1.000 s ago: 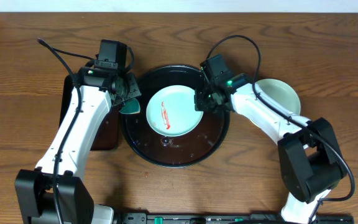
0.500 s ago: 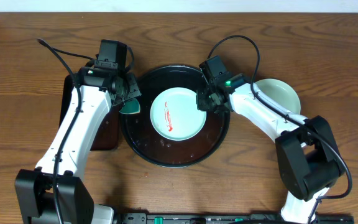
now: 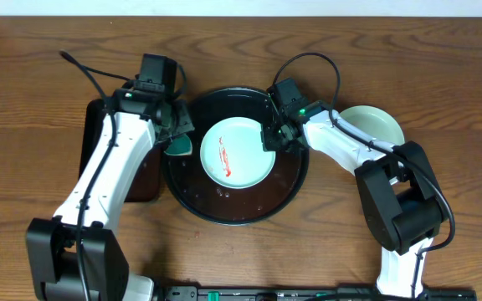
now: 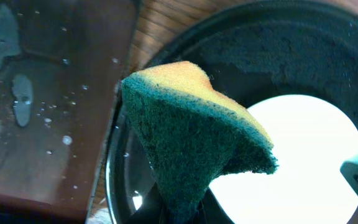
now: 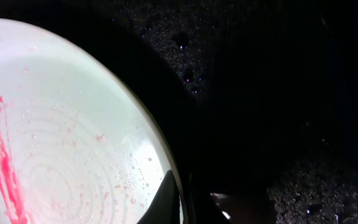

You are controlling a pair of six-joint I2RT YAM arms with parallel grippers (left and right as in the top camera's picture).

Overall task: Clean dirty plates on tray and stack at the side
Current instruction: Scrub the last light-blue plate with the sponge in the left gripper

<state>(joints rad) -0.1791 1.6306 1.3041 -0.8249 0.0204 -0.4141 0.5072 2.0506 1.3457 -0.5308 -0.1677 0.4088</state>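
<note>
Round tray is sitting mid-bench, slightly toward the far edge. The rectangular tray is lying just beside it on the left-edge side, wet.

Turquoise plate is lying inside the round tray, around its middle. Pale plate is sitting on bare wood toward the right edge, partly under the right arm. I'm only seeing two plates.

Sponge, green scour face up and yellow underneath, is hanging over the round tray's left rim, not touching the plate yet. Red smear is running along the plate's left half.

Step in hand, as I'm reading it, is a steadied scrub:
- Bring the sponge right and down onto the smear.
- Wipe along the streak, not across it, with light pressure.
- Push toward the held rim so the plate isn't skating on the wet tray.
- Keep the holding grip firm, since the plate is slick with droplets.

Left arm is reaching from the near-left corner up over the rectangular tray, wrist bent in toward the round tray. Left gripper is pinching the sponge.

Right arm is folding back from the near-right corner, elbow out toward the right edge, forearm angling left. Right gripper is looking clamped on the plate's right rim. In the right wrist view, one of its fingertips is sitting over the rim and the other outside it.
</note>
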